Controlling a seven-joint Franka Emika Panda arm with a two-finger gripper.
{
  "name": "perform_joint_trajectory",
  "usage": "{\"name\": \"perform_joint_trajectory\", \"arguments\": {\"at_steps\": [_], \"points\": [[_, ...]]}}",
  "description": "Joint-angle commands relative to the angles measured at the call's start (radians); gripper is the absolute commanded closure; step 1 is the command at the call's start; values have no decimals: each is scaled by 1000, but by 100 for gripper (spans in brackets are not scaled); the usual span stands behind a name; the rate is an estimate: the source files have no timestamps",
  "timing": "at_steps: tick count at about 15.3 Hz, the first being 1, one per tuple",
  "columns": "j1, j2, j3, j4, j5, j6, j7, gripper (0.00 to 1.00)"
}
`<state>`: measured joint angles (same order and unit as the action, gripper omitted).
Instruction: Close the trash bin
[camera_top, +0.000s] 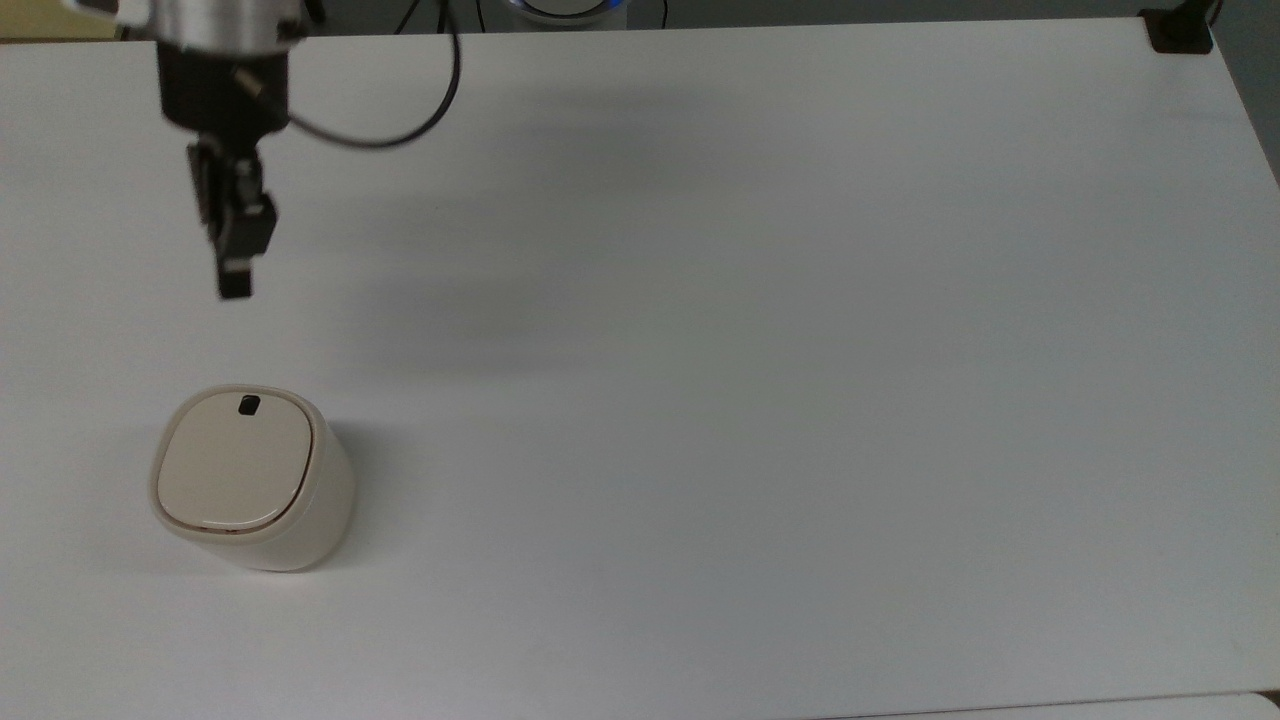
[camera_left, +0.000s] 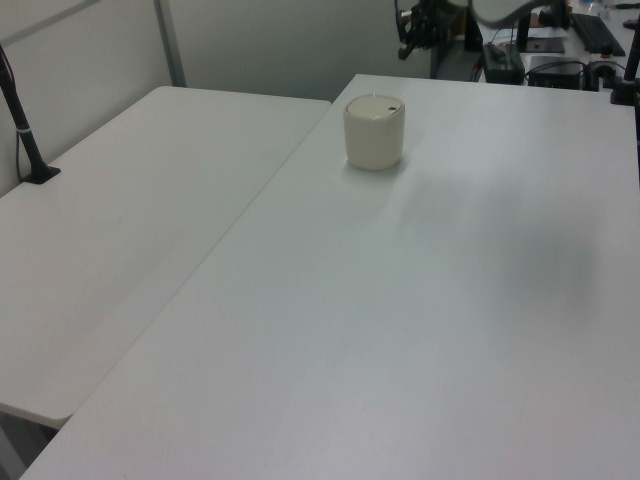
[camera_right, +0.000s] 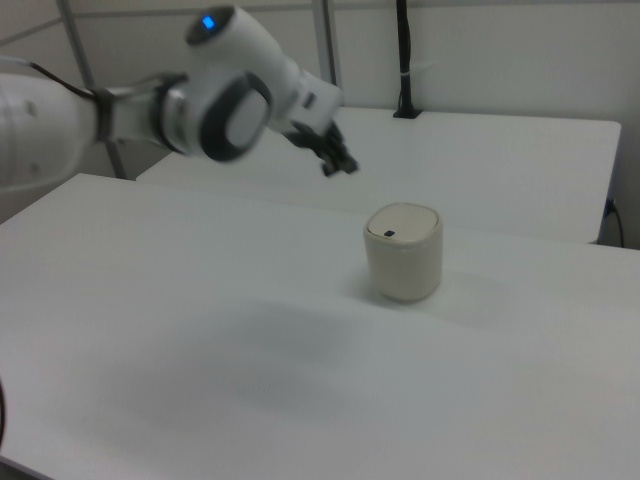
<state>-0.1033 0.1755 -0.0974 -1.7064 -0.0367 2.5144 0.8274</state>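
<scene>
The bin (camera_top: 250, 480) sits shut near the top view's left edge of the table (camera_top: 760, 400), so closing looks done, and my gripper (camera_top: 234, 290), fingers together, hangs well clear, needing only retreat.

Arm (camera_top: 215, 40) cut off by the top view's upper edge above the wrist; in the right view, arm motion-blurred and cropped at the right view's left edge. Gripper (camera_left: 405, 40) too small and dark in the left view to resolve its finger spacing.
</scene>
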Motion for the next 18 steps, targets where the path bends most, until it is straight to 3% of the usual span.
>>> {"name": "perform_joint_trajectory", "arguments": {"at_steps": [1,3,4,5,7,10,18], "points": [[-18,-146,83,-39,26,-254,-22,86],[-16,-195,117,-38,28,-397,-24,58],[-12,-217,126,-38,28,-451,-24,34],[-3,-235,130,-39,29,-494,-24,17],[37,-243,143,-39,17,-543,-27,0],[59,-257,150,-38,15,-610,-84,0],[34,-264,189,-35,-41,-694,-681,0]]}}
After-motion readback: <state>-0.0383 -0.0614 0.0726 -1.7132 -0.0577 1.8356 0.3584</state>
